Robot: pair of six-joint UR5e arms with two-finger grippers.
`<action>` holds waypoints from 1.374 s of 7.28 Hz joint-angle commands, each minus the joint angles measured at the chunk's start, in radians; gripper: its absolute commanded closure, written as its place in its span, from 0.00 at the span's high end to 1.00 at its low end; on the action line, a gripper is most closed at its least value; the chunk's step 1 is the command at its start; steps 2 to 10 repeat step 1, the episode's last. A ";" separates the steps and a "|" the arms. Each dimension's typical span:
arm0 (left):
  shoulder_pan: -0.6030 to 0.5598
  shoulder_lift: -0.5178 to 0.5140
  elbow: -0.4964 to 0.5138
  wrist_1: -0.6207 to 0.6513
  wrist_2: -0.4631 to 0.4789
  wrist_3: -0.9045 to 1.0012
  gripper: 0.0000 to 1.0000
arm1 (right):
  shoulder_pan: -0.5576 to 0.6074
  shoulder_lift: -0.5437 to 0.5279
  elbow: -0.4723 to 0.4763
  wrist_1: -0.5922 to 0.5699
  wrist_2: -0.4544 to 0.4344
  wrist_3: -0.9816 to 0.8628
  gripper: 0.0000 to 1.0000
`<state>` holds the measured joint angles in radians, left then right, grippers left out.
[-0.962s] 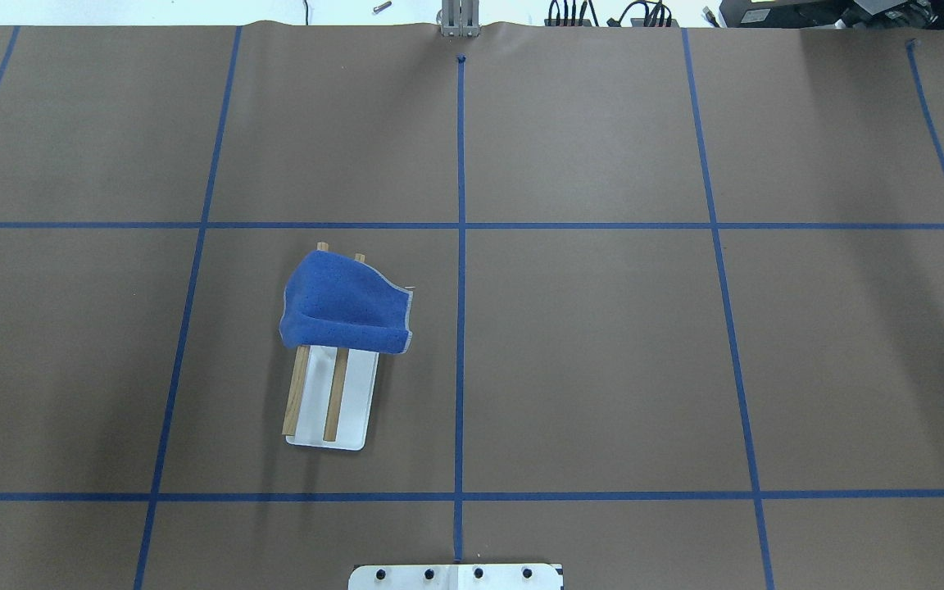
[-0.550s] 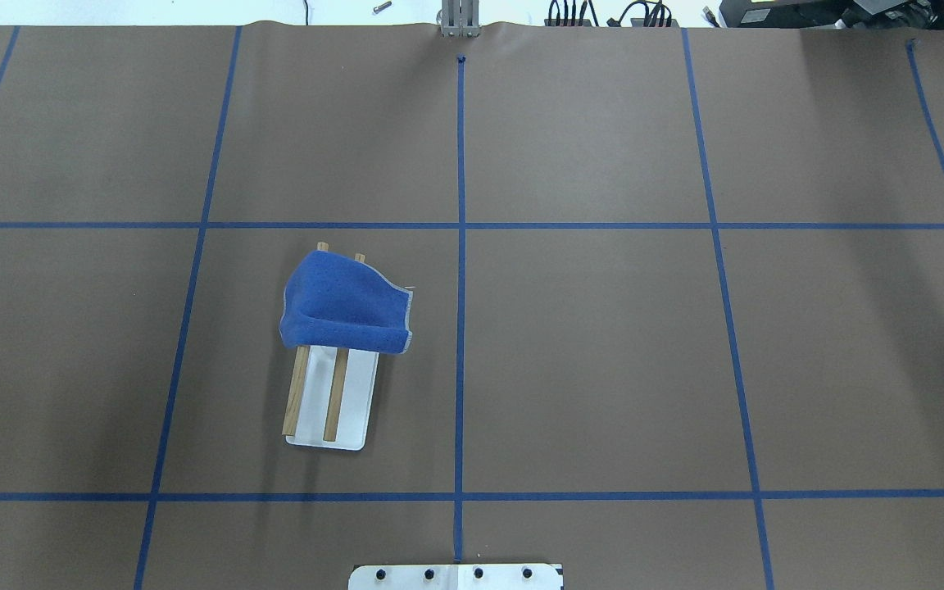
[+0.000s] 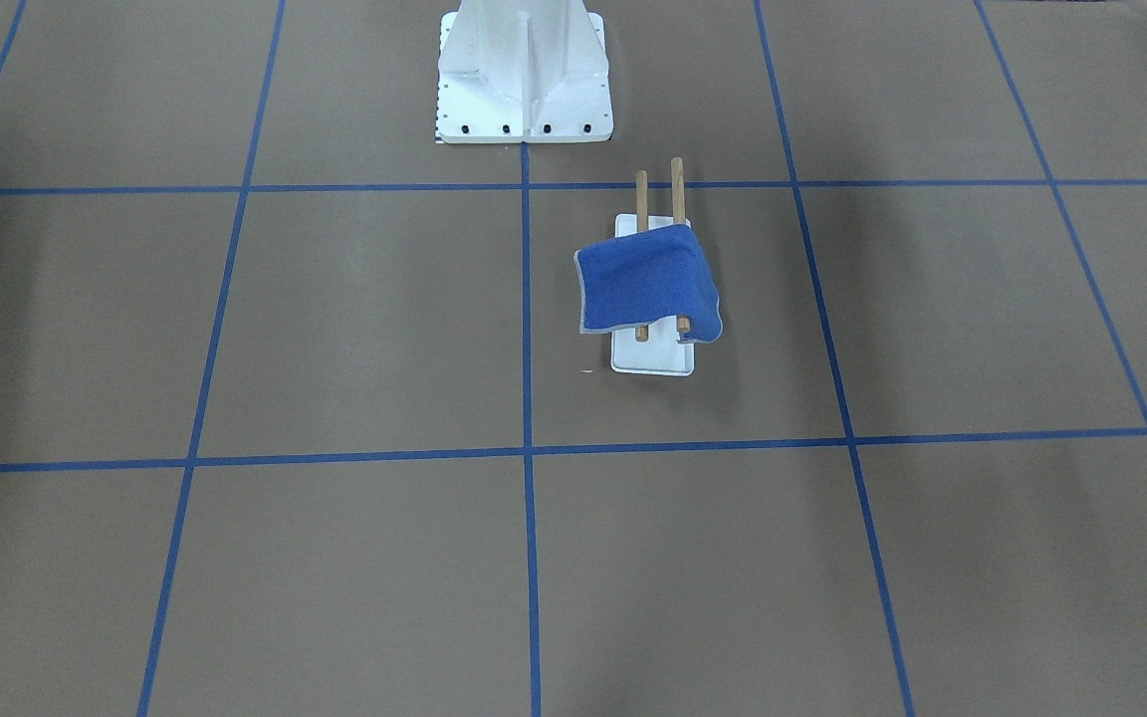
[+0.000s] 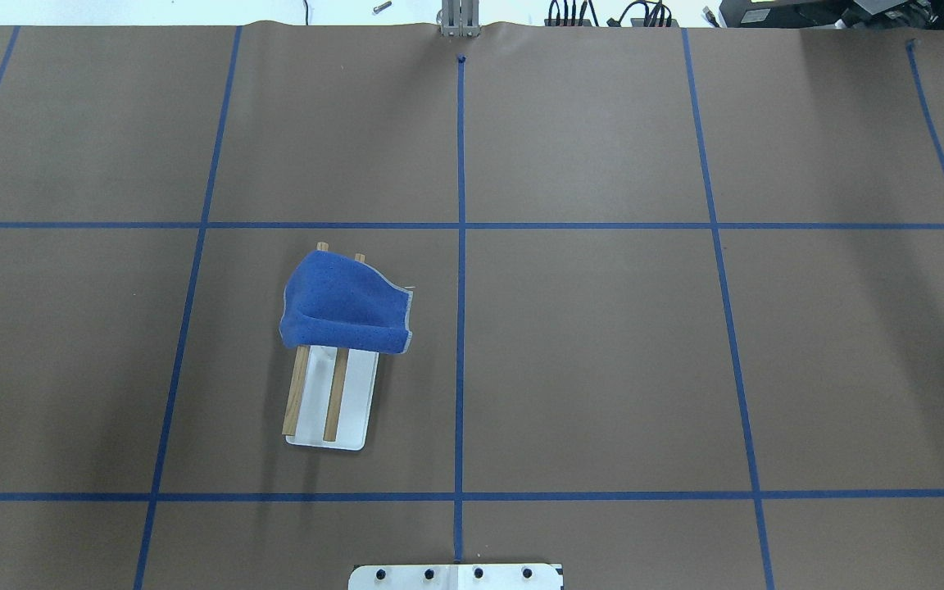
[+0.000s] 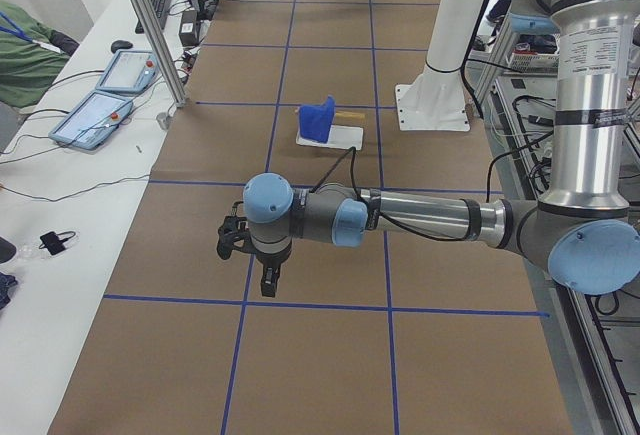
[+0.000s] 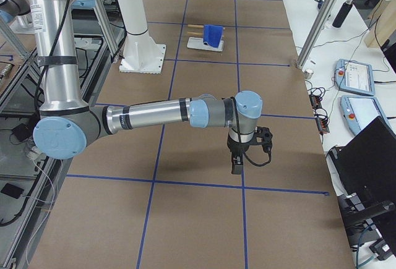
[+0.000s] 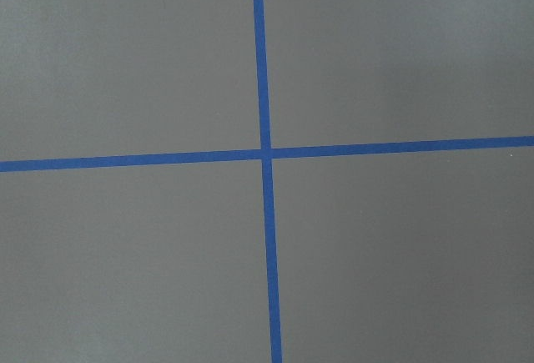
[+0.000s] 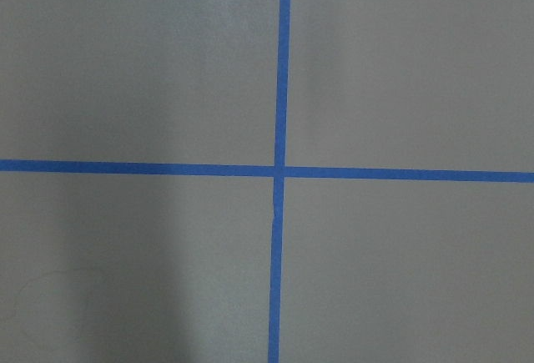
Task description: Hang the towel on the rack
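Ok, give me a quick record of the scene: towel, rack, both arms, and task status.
towel: draped over both bars, at the rack's end farther from the robot
rack: on the table, robot's left of centre; nearer bar halves bare
left arm: over bare table, far from rack
right arm: likewise
jaws: open or shut, cannot tell
task: looks done

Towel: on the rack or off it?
On. The towel drapes across both dowels at one end of the rack, its edges hanging down either side.
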<state>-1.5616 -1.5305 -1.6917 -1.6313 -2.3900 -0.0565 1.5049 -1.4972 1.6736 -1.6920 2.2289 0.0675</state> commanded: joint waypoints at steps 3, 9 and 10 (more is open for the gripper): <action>0.000 0.001 0.000 -0.001 0.000 0.001 0.98 | 0.000 0.000 -0.002 0.000 0.000 0.000 1.00; 0.000 0.001 0.000 -0.001 0.000 0.001 0.98 | 0.000 0.000 -0.002 0.000 0.000 0.000 1.00; 0.000 0.001 0.000 -0.001 0.000 0.001 0.98 | 0.000 0.000 -0.002 0.000 0.000 0.000 1.00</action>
